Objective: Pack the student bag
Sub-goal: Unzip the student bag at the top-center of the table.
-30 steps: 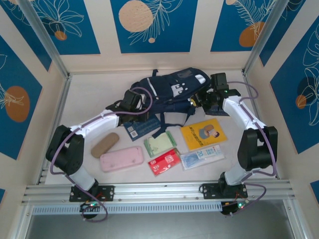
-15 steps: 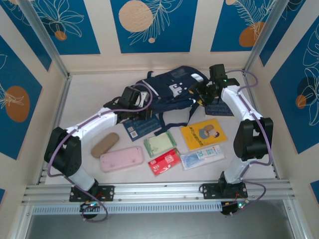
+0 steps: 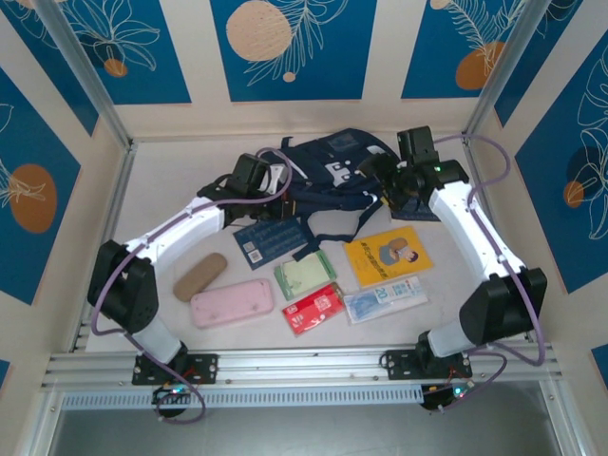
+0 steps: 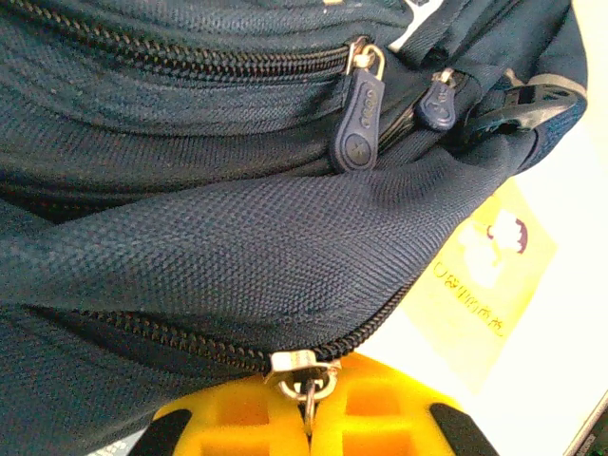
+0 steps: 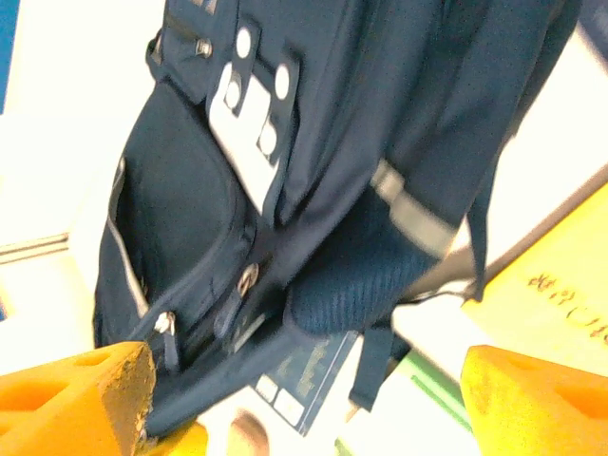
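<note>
Student bag (image 3: 328, 171) lies on its side at the far middle of the table (image 3: 161, 180), between the two arms, its straps trailing toward the near side. Nothing looks packed yet: navy booklet (image 3: 271, 239), yellow book (image 3: 387, 255), green notebook (image 3: 306, 274), red packet (image 3: 315, 309), pink case (image 3: 233, 304) and brown case (image 3: 199, 275) are all spread on the table in front of it. Left gripper (image 4: 306, 418) is clenched on a metal zipper pull (image 4: 302, 372) at the end of a line of zip teeth, with the fabric above it bunched into a fold. Two other zips higher up sit closed, their navy tabs hanging free. Right gripper (image 5: 306, 366) hovers at the bag's other flank with its jaws spread wide and nothing between them (released, by the look of it). Step in hand, as I read it: unzipping a compartment so the items can go in. The next move likely calls for the right gripper to pinch or pin the fabric as an anchor. The left could then draw the slider along the teeth without dragging the whole bag or jamming in the fold.
</note>
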Tool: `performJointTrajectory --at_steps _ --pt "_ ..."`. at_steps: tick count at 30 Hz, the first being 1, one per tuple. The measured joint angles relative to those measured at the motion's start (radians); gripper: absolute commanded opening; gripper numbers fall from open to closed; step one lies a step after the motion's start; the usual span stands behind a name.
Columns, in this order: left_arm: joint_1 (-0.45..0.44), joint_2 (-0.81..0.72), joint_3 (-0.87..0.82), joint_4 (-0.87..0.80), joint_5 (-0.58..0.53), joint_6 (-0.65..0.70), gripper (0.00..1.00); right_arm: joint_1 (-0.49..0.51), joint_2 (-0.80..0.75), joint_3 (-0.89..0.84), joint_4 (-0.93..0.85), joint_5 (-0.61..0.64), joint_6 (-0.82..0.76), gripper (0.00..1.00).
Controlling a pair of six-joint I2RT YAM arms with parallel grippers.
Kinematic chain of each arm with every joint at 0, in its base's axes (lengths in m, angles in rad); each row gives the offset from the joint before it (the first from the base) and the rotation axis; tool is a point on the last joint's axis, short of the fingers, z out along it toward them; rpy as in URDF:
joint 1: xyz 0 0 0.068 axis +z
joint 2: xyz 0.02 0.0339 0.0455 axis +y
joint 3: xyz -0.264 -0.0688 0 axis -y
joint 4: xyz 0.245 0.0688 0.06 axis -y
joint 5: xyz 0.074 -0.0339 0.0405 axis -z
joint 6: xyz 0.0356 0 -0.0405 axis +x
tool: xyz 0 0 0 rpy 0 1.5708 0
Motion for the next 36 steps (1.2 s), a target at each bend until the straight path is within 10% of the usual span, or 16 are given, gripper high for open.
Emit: performJointTrajectory --at_steps 16,27,36 --pt "-0.158 0.037 0.065 -0.059 0.010 0.005 0.00 0.169 -0.013 -0.266 0.381 -0.100 0.432 0.77" --pt "-0.166 0.008 0.008 -0.058 0.005 0.009 0.00 0.171 0.082 -0.270 0.391 -0.094 0.411 0.00" --pt "-0.170 -0.012 -0.048 -0.056 -0.014 0.050 0.00 0.163 0.074 -0.301 0.378 -0.116 0.316 0.00"
